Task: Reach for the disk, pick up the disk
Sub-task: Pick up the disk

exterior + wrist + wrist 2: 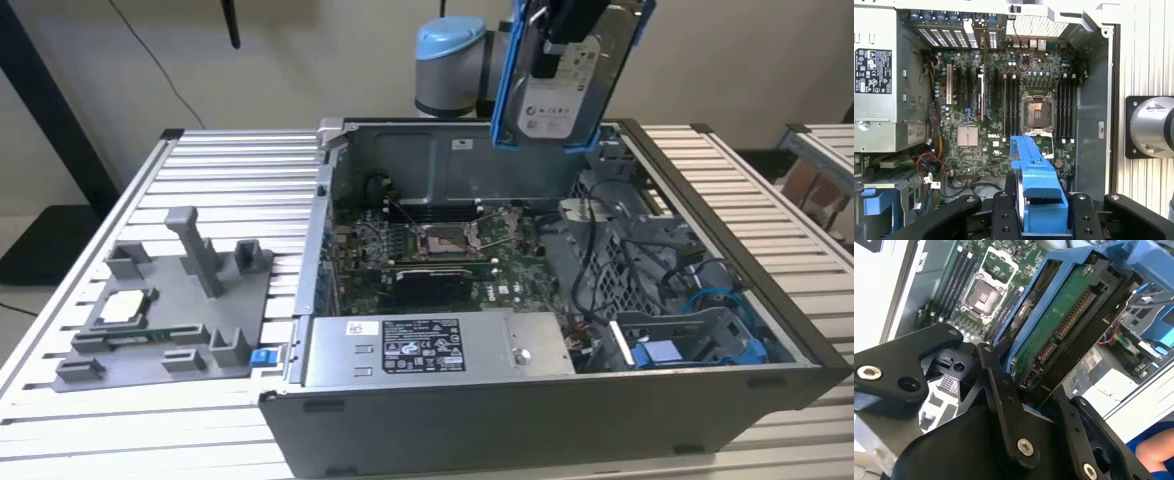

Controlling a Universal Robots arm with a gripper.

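Open computer case [747, 300] sits on the slatted table [214, 160], grey fixture [167, 310] toward its other edge. Above the case's far wall, the gripper [567, 40] clamps the disk [567, 85], airborne.

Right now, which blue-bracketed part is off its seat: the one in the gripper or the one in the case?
The disk in the gripper, held above the open case; the other blue bracket sits inside.

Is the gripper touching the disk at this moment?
Touching. In the second wrist view the gripper has its black fingers clamped against the disk by its blue bracket; in the exterior view the disk hangs lifted above the open computer case.
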